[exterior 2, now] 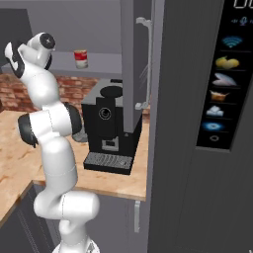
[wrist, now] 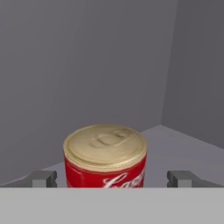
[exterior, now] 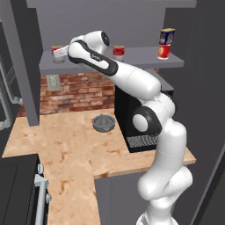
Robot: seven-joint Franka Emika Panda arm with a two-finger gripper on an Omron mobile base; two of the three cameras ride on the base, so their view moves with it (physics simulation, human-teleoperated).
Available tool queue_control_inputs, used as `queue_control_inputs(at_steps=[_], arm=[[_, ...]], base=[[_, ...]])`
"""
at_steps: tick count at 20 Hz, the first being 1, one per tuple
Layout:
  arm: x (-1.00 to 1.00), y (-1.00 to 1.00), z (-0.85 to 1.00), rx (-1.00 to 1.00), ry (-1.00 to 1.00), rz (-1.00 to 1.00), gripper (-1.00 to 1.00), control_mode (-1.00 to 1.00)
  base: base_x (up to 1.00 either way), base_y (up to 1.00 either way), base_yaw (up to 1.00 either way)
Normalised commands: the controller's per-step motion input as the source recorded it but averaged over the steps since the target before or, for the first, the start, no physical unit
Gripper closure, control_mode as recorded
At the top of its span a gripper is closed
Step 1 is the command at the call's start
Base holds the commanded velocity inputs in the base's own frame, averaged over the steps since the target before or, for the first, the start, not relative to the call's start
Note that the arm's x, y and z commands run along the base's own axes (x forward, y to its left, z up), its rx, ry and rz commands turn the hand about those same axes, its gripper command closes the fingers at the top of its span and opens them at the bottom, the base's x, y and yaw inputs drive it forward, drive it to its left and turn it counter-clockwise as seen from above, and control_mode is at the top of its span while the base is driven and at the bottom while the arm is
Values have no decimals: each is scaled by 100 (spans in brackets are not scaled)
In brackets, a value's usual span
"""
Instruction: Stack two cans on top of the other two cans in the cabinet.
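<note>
Open gripper (wrist: 111, 178), one finger at 9 o'clock and one at 3 o'clock of a red can (wrist: 105, 156) (gold lid facing the camera), standing upright on the grey cabinet (exterior: 145, 58) shelf. Farther along: another red can (exterior: 118, 52), then a blue can (exterior: 167, 36) stacked on a third red one (exterior: 163, 51)

Blue can (exterior: 167, 36) atop red can (exterior: 164, 51).

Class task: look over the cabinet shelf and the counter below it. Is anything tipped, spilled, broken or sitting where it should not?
Nothing stands out. On the shelf a blue can sits squarely on a red can; two more red cans stand upright. The open tool straddles the left one. The coffee machine stands upright on the counter.
</note>
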Motion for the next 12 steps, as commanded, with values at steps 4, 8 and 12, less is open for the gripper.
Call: queue_control_inputs(at_steps=[4,8,12], arm=[[0,2,0,0,0,0,-100,-100],[0,1,0,0,0,0,-100,-100],[4,2,0,0,0,0,-100,-100]], base=[[0,0,0],[0,0,0],[0,0,0]])
